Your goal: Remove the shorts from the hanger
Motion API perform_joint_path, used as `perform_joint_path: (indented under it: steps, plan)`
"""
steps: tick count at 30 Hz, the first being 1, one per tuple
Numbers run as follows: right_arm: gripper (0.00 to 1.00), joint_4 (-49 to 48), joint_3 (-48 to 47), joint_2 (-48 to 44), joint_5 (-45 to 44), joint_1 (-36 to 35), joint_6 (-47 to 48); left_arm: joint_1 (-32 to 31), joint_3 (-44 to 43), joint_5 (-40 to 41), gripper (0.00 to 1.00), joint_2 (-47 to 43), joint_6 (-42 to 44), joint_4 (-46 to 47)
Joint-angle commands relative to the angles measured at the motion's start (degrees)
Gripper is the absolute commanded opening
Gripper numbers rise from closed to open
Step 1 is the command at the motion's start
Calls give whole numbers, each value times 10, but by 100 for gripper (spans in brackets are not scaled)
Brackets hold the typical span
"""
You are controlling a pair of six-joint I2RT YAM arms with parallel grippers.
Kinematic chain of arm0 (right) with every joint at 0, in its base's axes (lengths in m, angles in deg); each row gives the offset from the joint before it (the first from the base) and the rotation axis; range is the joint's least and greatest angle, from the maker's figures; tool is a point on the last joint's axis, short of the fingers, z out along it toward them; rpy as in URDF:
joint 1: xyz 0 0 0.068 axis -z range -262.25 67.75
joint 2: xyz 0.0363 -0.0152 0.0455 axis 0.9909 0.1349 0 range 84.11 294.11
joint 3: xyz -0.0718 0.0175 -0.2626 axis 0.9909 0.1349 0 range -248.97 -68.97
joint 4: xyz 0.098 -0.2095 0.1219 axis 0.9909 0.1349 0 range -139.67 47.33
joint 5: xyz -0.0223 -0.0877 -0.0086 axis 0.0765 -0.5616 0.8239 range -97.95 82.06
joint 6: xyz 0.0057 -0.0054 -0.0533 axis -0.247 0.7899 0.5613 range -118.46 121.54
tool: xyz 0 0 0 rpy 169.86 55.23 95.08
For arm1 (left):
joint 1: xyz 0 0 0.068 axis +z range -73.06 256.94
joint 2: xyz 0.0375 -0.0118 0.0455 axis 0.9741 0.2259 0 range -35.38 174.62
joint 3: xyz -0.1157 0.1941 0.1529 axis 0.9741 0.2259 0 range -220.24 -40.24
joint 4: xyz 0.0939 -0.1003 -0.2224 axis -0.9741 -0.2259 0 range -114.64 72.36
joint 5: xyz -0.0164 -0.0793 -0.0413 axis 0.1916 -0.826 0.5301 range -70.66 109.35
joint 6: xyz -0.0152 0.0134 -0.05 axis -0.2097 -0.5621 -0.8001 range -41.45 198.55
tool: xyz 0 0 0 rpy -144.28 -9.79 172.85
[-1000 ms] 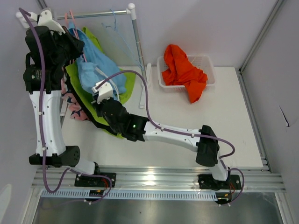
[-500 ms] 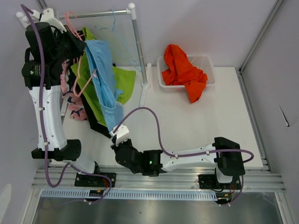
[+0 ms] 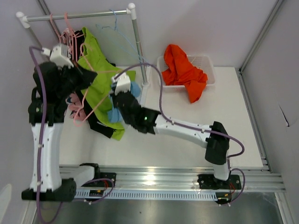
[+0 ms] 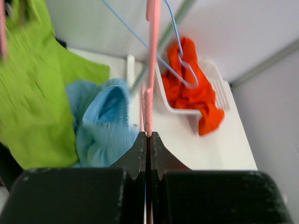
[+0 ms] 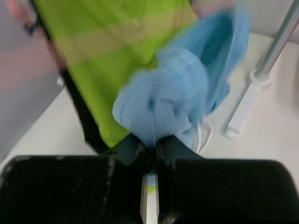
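My left gripper (image 3: 89,76) is shut on the wire of a pink hanger (image 3: 88,109), seen rising between the jaws in the left wrist view (image 4: 149,70). My right gripper (image 3: 120,103) is shut on the bunched light blue shorts (image 3: 114,114), close up in the right wrist view (image 5: 173,98). The lime green shorts (image 3: 98,79) hang beside them on the rack. The pink shorts with dark-blue shapes (image 3: 74,100) and the black shorts (image 3: 96,123) hang lower left. The orange shorts (image 3: 184,70) lie in the white basket (image 3: 208,60).
The clothes rack has a top rail (image 3: 79,15) and a white post (image 3: 138,46) right of the garments. A bare blue hanger (image 3: 117,28) hangs on the rail. Grey walls stand at the back and right.
My right gripper has swung back from towards the table's near edge to beside the rack post, the blue shorts now bunched in it. My left arm has lowered the pink hanger away from the rail.
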Motion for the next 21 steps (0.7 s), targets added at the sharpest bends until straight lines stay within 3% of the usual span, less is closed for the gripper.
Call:
perform_joint_path:
  steps: [1,3,5,9,11,14,16,21]
  plan:
    - [0,12,-165,39,46,80,68,-12,112,-48,0,-104,-39,43]
    - [0,69,-249,60,52,97,70,-13,152,-50,0,-155,-42,38]
    - [0,85,-257,56,43,107,68,-14,158,-32,0,-188,-29,18]
    - [0,22,-143,-23,2,111,50,-14,163,43,0,-236,3,-7]
    - [0,-4,-71,-74,-33,113,48,-14,208,64,0,-258,16,6]
    - [0,-41,-48,-109,-77,140,85,-14,293,56,0,-295,19,33]
    - [0,-55,-63,-111,-81,186,120,-14,343,41,0,-314,17,49]
    - [0,-31,-229,-60,-47,304,160,-14,466,28,0,-353,19,94]
